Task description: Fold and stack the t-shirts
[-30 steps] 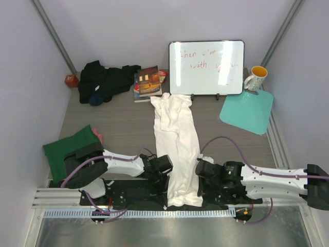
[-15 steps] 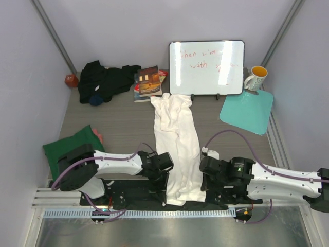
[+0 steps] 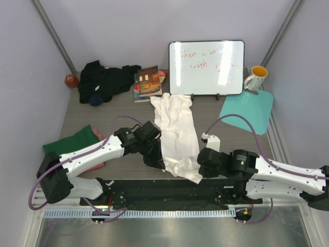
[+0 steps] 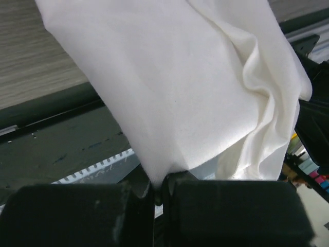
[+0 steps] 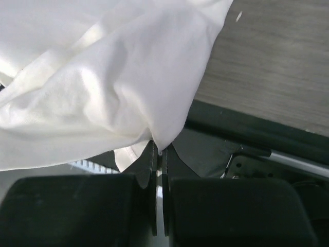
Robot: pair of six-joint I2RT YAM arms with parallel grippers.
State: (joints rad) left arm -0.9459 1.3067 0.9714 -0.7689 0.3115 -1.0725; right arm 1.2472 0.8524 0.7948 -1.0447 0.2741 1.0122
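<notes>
The white t-shirt (image 3: 177, 128) runs across the counter (image 3: 118, 118) from the whiteboard (image 3: 206, 67). Its end farthest from the whiteboard is lifted, pinched tight in the left fingers (image 4: 177, 185) and right fingers (image 5: 150, 162).

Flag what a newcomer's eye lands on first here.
The long white shirt running down the middle of the table, its near end pinched by the left fingers and right fingers. Behind it, a whiteboard with red writing stands at the far edge. A black shirt lies heaped at far left.
</notes>
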